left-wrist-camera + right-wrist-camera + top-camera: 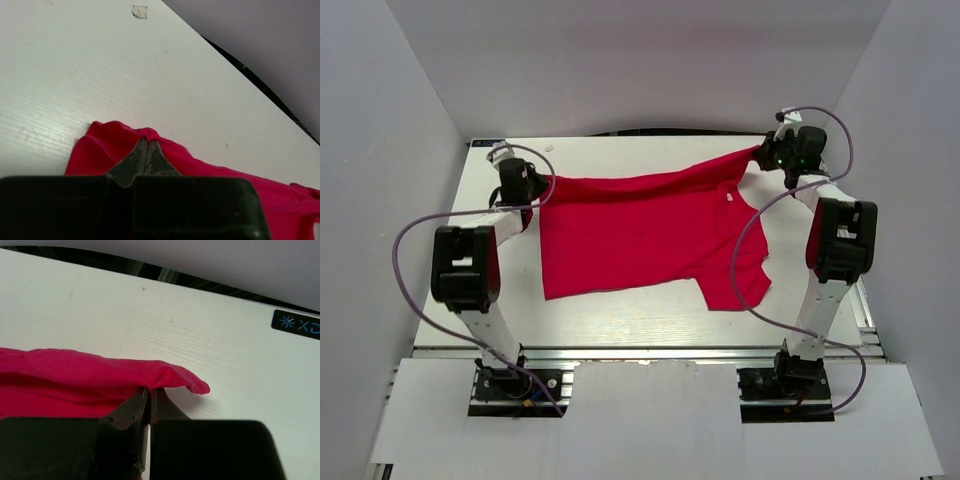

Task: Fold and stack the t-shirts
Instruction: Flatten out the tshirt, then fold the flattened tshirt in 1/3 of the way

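- The left gripper (147, 149) is seen fully closed, its two fingers pressed together on a bunched fold of the red t-shirt (630, 235) at the garment's far left corner.
- The right gripper (149, 394) is likewise closed tight, with a rolled edge of red cloth pinched between its fingertips at the far right corner.
- The t-shirt is spread on the white table (620, 315) between the two arms, towards the far half of the surface.
- Its far edge is drawn into a nearly straight line from one gripper to the other, and the right end is pulled out to a point.
- The body is laid mostly flat, with faint creases.
- A small white label (728, 198) is shown at the neck, on the right side.
- A sleeve is spread flat at the near right.
- A black sticker (296, 325) with blue lettering is seen on the table beyond the right gripper.
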Tool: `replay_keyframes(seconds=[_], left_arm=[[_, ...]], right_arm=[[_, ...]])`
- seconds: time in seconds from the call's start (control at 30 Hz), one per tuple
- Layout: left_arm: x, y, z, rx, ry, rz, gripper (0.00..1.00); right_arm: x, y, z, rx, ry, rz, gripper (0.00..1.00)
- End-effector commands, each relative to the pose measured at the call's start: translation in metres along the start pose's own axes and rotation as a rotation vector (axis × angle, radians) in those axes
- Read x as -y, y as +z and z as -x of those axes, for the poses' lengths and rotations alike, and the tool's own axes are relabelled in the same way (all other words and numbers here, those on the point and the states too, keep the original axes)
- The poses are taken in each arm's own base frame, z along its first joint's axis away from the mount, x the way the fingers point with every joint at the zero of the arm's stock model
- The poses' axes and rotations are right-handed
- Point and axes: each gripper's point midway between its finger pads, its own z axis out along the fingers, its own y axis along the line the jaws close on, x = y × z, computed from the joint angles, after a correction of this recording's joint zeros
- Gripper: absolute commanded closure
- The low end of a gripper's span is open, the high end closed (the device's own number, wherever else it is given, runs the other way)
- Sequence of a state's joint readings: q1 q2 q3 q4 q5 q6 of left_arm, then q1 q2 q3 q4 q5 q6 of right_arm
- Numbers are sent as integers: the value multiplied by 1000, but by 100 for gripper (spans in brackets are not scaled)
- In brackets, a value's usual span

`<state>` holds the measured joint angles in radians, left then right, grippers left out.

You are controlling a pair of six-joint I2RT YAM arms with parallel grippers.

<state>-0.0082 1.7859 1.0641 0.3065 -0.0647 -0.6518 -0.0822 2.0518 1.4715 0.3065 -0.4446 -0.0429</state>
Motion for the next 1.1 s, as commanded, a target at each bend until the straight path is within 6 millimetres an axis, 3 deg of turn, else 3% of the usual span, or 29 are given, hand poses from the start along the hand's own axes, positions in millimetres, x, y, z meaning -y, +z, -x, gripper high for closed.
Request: replay_keyframes(seconds=[0.0, 0.07, 0.13, 0.2, 0.23, 0.27, 0.3, 0.4, 0.77, 1.07], left_arm=[[31, 15, 54, 159, 1, -79, 100], [26, 31, 47, 151, 0, -65, 100], [28, 34, 51, 162, -4, -71, 100], [26, 43, 46, 157, -5, -67, 100], [24, 46, 53, 169, -8, -67, 100], [9, 53, 55, 170, -14, -42, 100], [9, 55, 57, 172, -13, -43, 100], [5, 63, 57, 172, -19, -42, 100], [-1, 85, 48, 143, -19, -52, 100], [-11, 77, 53, 144, -18, -43, 100]], right_arm=[[14, 6, 60, 138, -108, -67, 100], [22, 17, 56, 146, -113, -91, 100], [28, 24, 48, 137, -105, -105, 100], [33, 33, 58, 157, -110, -112, 100], [39, 42, 44, 130, -94, -117, 100], [42, 45, 57, 154, -98, -119, 100], [45, 53, 47, 139, -86, -113, 100], [45, 62, 51, 160, -88, -91, 100], [49, 79, 49, 191, -118, -75, 100], [47, 80, 46, 187, -125, -55, 100]])
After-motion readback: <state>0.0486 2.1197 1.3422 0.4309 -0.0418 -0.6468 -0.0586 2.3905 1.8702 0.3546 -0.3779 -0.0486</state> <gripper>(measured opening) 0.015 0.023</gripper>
